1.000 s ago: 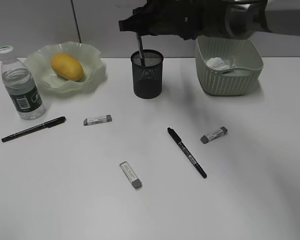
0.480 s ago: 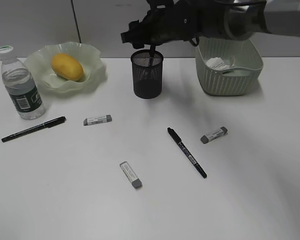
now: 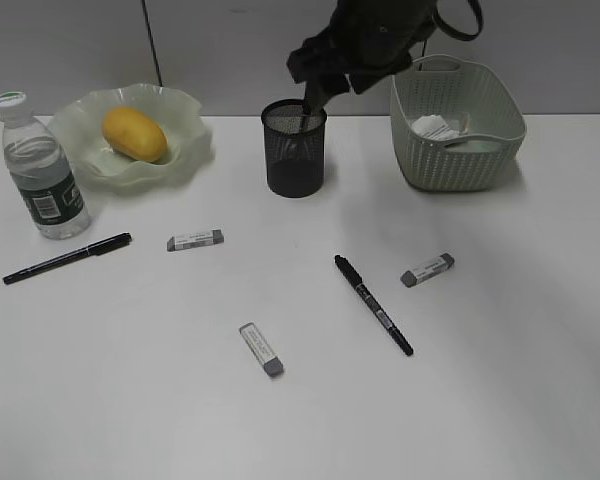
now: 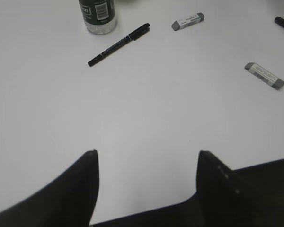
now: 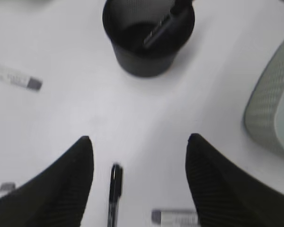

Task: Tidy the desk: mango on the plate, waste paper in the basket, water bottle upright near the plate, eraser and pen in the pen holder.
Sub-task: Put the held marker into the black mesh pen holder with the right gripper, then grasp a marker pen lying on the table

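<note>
From my station, the only thing outside the job is the pale grey flat panelled back wall [image 3: 70,45] across the top of the exterior view. It is plain and matte. A thin dark vertical seam [image 3: 151,40] splits it left of centre, leaning slightly, with a broad panel on either side. The wall's foot meets the far edge of the bench [image 3: 500,380] in a straight horizontal line. In the left wrist view a dark area [image 4: 274,189] sits past the bench's near edge; I cannot tell what it is.

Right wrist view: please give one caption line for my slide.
Open right gripper above white desk; black marker pen leaning inside black wire-mesh pen holder.
</note>
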{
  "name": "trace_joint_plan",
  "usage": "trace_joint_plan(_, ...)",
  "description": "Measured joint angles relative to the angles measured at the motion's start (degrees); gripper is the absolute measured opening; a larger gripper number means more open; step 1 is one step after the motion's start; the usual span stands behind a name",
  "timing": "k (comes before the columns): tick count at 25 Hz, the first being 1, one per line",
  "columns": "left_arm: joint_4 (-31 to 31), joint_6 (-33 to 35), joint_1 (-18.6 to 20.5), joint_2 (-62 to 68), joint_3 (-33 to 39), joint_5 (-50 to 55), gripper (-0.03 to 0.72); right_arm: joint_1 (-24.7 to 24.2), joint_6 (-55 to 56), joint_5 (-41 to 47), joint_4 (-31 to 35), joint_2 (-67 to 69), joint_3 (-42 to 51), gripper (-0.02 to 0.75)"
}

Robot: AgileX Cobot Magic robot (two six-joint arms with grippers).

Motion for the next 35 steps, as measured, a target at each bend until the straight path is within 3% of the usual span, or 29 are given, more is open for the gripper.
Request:
trace_joint_plan(7,0.0,0.0,0.0,0.0,0.0,0.0,0.485,0.0,-1.4,18.5,0.0,-3.3,0.0,0.492)
trace_joint_plan(12,0.0,0.0,0.0,0.0,0.0,0.0,0.485,0.0,-1.5,20.4,0.0,-6.3,0.1,0.492)
trace_joint_plan(16,0.0,0.0,0.0,0.0,0.0,0.0,0.485,0.0,-1.0,20.4,3.6,-11.2,3.2,0.492)
trace_joint_plan(20,0.0,0.0,0.0,0.0,0.0,0.0,0.483,0.0,-0.9,20.4,5.6,-17.4,10.3,0.492)
trace_joint_plan(30,0.0,0.0,0.0,0.0,0.0,0.0,0.481,0.0,0.6,17.8,5.4,-39.2,40.6,0.492)
trace_joint_plan(35,0.0,0.0,0.0,0.0,0.0,0.0,0.481,0.0,3.7,16.8,5.2,-50.4,51.2,0.492)
